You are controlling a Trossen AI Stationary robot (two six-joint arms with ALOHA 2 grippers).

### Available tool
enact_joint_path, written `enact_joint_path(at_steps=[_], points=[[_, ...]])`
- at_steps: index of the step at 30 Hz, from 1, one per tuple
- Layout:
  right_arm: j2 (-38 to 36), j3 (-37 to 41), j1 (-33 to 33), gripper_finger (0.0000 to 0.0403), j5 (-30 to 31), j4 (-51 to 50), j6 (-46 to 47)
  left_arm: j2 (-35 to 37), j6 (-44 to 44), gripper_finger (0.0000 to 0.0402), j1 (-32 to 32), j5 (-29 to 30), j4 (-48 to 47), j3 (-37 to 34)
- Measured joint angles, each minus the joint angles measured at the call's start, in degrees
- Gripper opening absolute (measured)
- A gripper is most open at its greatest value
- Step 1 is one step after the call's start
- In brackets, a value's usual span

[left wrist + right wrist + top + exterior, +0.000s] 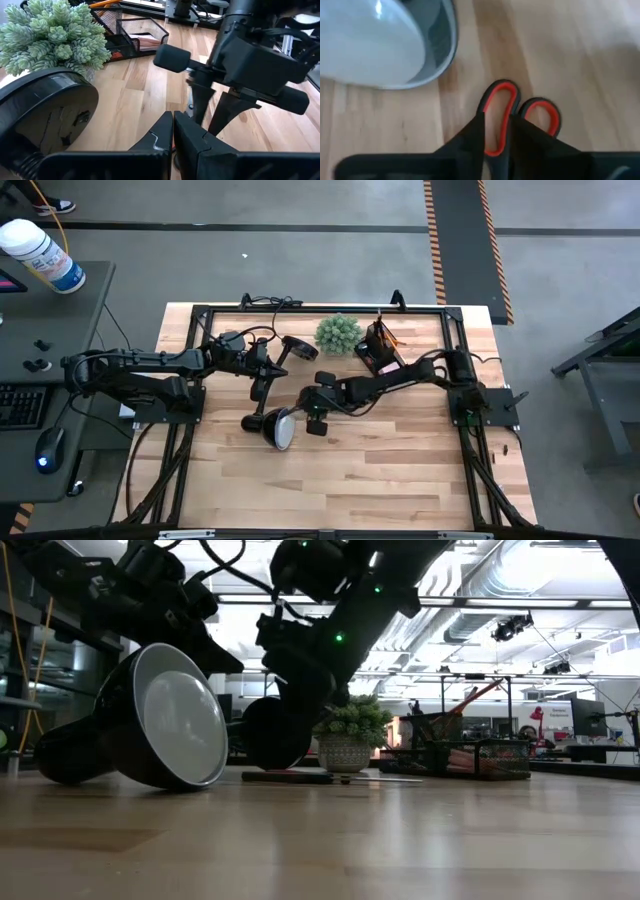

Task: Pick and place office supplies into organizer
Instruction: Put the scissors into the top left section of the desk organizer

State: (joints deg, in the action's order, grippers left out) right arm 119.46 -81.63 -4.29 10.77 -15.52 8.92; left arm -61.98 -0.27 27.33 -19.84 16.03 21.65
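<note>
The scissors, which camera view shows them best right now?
The right wrist view: the red-handled scissors lie on the table with the right gripper at one handle loop. The low view shows only a thin dark sliver lying flat. In the high view and the left wrist view I cannot make them out.

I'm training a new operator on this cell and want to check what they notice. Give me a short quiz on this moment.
1. True or false: the desk lamp stands upright on the table.
2. What lies on the wood right at the right gripper? A) a pink sticky-note pad B) the red-handled scissors C) a binder clip
3. Fill in: the left gripper, beside the lamp's round base, has its jaws ____.

Key
1. False: the lamp is tipped over, with its shade resting on the table.
2. B
3. shut
</note>
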Motion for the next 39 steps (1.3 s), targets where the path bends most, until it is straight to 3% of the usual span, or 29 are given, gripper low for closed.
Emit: enact_joint_path(at_steps=[7,22,39], points=[[0.2,0.0,1.0,0.0122,1.1,0.5,0.3,0.0,0.0,0.0003,0.0,0.0,0.0,0.0],[4.4,-0.1,0.9,0.0123,2.1,2.8,4.0,0.0,0.0,0.0003,0.0,-0.1,0.0,0.0],[4.8,-0.2,2.8,0.0123,-2.2,1.3,8.9,0.0,0.0,0.0003,0.0,-0.1,0.0,0.0]])
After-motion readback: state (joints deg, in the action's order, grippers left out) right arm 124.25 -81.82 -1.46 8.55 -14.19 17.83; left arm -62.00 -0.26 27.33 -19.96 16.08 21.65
